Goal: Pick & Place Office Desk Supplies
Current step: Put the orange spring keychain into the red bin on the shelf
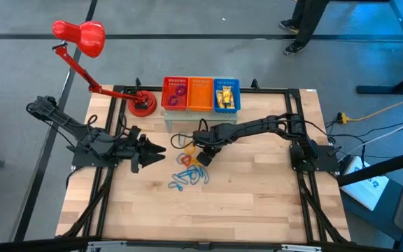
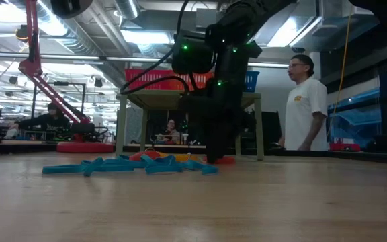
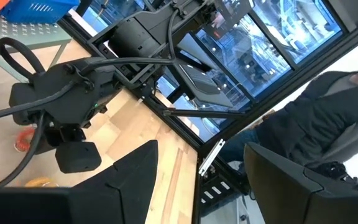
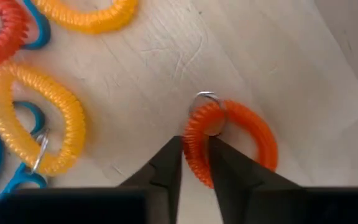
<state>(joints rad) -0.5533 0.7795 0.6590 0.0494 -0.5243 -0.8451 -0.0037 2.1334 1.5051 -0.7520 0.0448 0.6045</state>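
My right gripper [image 1: 203, 155] [image 4: 196, 146] points down at the table's middle, shut on an orange-red coil loop [image 4: 253, 134] that lies flat on the wood and carries a small metal ring [image 4: 207, 96]. Beside it lie yellow coil loops [image 4: 39, 124], a red one [image 4: 5, 25] and blue ones [image 1: 187, 175] [image 2: 126, 165] in a loose pile. My left gripper [image 1: 152, 150] [image 3: 201, 155] hovers open to the left of the pile, with nothing between its fingers. My right gripper pinches one side of the orange-red loop's coil [image 4: 197, 127], just below the metal ring, between its two fingers. The fingers come from above, pointing down, and stand across the coil. The loop lies flat on the table.
Red [image 1: 175, 93], orange [image 1: 200, 93] and blue [image 1: 226, 94] mesh baskets stand in a row on a small stand at the far edge. A red desk lamp [image 1: 79, 36] has its base [image 1: 142, 105] to their left. A person [image 2: 308, 107] stands beyond the table.
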